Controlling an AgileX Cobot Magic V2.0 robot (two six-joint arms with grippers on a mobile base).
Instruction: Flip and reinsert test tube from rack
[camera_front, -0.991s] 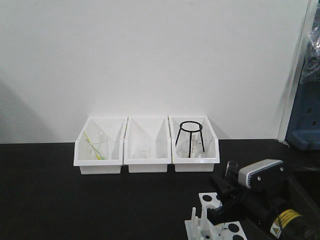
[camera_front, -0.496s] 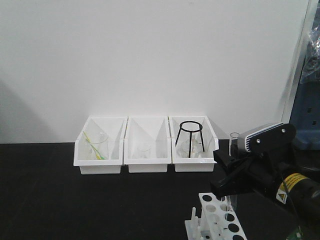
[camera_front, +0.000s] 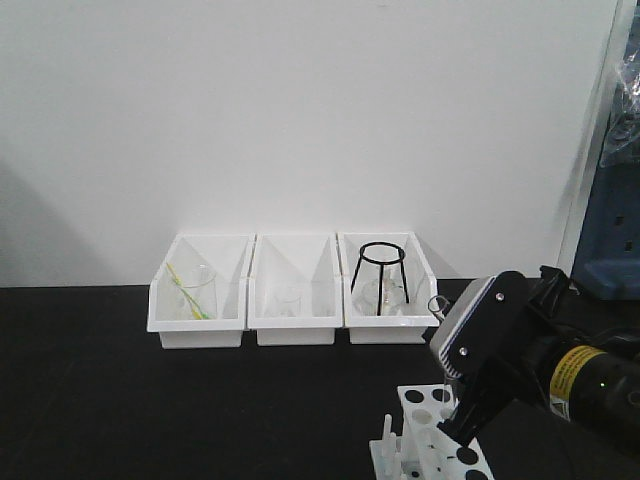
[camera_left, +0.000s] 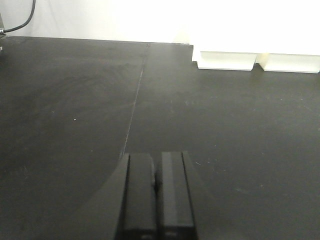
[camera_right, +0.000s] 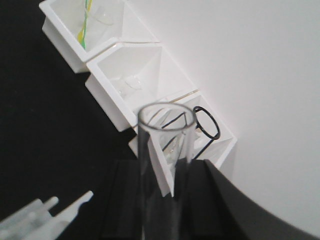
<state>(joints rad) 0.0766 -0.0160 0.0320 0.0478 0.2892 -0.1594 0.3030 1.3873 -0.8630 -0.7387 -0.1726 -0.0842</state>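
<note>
Above the white rack on the black desk, the right tool grips the clear test tube, which is tilted with its open mouth uppermost. The left tool hangs over bare desk, fingers pressed together on nothing. Three white bins stand against the wall.

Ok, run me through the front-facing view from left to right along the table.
Left bin with a beaker and a yellow-green stick → middle bin → right bin with a black wire stand → test tube held in the right gripper → blue equipment at the frame edge.
</note>
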